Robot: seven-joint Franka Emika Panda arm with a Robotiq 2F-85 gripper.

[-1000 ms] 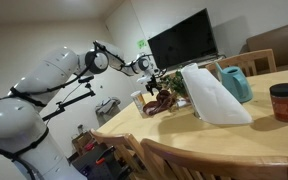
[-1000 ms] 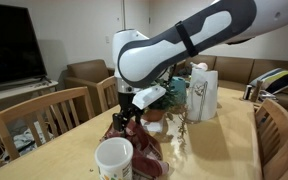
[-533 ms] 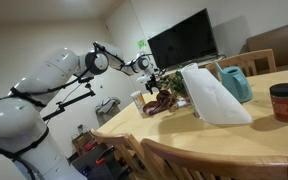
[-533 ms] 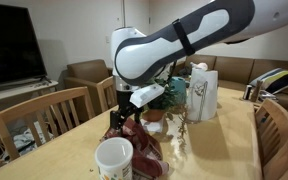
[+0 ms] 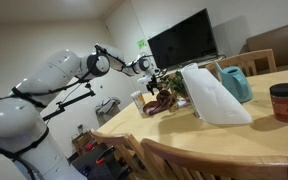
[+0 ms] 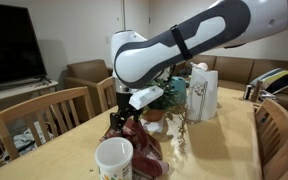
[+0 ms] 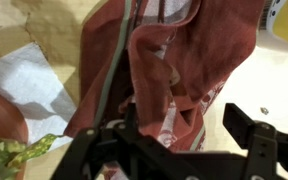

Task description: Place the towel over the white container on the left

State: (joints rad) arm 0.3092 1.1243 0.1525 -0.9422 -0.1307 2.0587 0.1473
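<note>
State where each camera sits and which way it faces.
Exterior view: near the robot's base, facing along the arm across the table toward the TV.
Exterior view: low at the table, facing the gripper at the red towel; forearm shows.
Wrist view: looks down onto the red towel; both fingers show.
All three share red towel and gripper.

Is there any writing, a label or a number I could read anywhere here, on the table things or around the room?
Nothing can be read in any view.
white carton: dark print on its face, too blurred to read.
red jar: no legible label, too small.
red towel: pale marks, not readable as letters.
green sign on the wall: too small to read.
</note>
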